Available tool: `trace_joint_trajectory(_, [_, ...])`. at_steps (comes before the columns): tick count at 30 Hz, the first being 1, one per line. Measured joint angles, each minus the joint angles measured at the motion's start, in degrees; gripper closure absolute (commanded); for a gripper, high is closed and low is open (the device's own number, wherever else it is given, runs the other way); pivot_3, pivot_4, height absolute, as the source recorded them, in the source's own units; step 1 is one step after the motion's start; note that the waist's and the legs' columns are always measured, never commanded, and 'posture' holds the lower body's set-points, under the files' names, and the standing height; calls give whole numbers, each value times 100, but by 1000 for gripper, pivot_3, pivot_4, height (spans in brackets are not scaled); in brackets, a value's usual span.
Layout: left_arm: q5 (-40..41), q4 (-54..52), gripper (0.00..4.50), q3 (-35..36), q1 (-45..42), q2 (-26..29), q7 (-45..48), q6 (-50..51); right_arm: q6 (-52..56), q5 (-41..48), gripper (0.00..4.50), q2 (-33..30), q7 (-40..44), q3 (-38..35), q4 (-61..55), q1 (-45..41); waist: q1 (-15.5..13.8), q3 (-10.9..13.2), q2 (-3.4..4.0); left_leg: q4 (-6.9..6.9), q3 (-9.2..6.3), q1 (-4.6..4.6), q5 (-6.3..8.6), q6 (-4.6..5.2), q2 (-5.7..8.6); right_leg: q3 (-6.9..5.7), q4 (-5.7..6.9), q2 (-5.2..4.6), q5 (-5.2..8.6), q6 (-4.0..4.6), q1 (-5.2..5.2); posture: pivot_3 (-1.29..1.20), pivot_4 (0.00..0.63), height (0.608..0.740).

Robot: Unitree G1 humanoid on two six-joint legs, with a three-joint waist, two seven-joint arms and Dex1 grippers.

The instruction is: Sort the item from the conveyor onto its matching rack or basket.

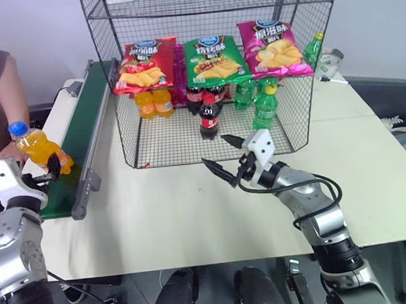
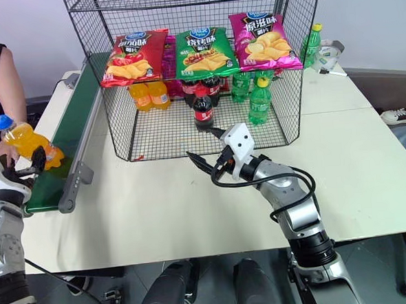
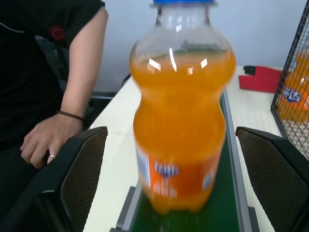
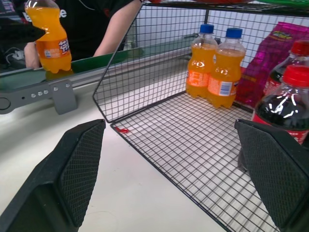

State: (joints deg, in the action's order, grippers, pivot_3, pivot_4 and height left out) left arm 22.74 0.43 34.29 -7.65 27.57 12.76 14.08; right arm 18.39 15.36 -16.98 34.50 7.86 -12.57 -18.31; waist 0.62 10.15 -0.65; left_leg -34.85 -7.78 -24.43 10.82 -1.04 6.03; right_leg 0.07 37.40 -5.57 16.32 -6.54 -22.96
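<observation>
I see a pale table (image 1: 193, 214) carrying the conveyor (image 1: 84, 125) along its left edge, beside my left gripper (image 1: 42, 177). The black wire rack (image 1: 205, 76) stands on it just ahead of my right gripper (image 1: 224, 157).

The left arm reaches forward at the robot's far left, its wrist roughly level. The left gripper (image 3: 176, 159) stands wide open, one black finger (image 3: 79, 179) on each side of the orange bottle (image 3: 181, 130), neither pad pressing it. The right arm bends at the elbow and stretches forward toward the middle, angled to the left. The right gripper (image 1: 224, 155) is also spread wide, its fingers holding nothing.
</observation>
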Motion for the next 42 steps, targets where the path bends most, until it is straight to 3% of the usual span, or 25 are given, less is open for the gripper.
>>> trace_joint_trajectory(5, [44, 0, 36, 19, 1, 69, 93, -10, 0, 0, 0, 0, 1, 1, 0, 1, 3, 0, 0, 1, 0, 0, 0, 0, 0, 0, 0, 0, 0, 0, -1, 0, 150, 740])
trace_joint_trajectory(8, [44, 0, 894, 23, 12, 70, 98, -36, 0, 0, 0, 0, 1, 6, 0, 2, 3, 0, 0, 1, 0, 0, 0, 0, 0, 0, 0, 0, 0, 0, -1, 0, 150, 740])
trace_joint_trajectory(11, [44, -1, 2237, 34, 30, 71, 100, -78, 0, 0, 0, 1, 0, 26, 0, 9, 0, 0, 0, 1, 0, 0, 0, 0, 0, 0, 0, 0, 0, 0, -1, 0, 150, 740])
trace_joint_trajectory(22, [171, -36, 2243, 37, -32, 126, 154, -35, 0, 2, 0, -2, 5, 33, 0, 25, -10, -1, -4, -1, -1, -1, 0, 0, 0, -1, 1, 0, 0, 0, -2, 0, 150, 740])
trace_joint_trajectory(25, [404, -357, 2243, -44, -327, 363, 345, 216, 3, 28, 0, -35, 30, 19, -1, 21, -19, -1, -20, -5, -4, -5, 0, 0, 0, -4, 1, 1, 0, 0, -2, 0, 150, 740])
trace_joint_trajectory(32, [1007, -1720, 2243, -992, -864, 698, 1011, 920, 43, 177, 0, -309, 133, -239, -17, -49, 8, 0, -12, 0, 2, -2, 0, 1, 4, 0, 0, -1, 0, 0, 20, 0, 150, 740])
trace_joint_trajectory(37, [640, -1804, 2243, -2278, -928, 316, 1029, 1178, 49, 183, 0, -522, 137, -523, -20, -122, 23, 2, -10, 5, 3, -2, -2, -1, -1, 1, 7, 4, 0, 0, 16, 0, 150, 740])
trace_joint_trajectory(42, [-93, -769, 2243, -2860, -1264, -570, 569, 812, 112, 215, 0, -671, 140, -662, -102, -138, -3, 3, -12, 0, 4, -4, -2, -1, 2, -2, 7, 3, 0, -1, 19, 0, 150, 740])
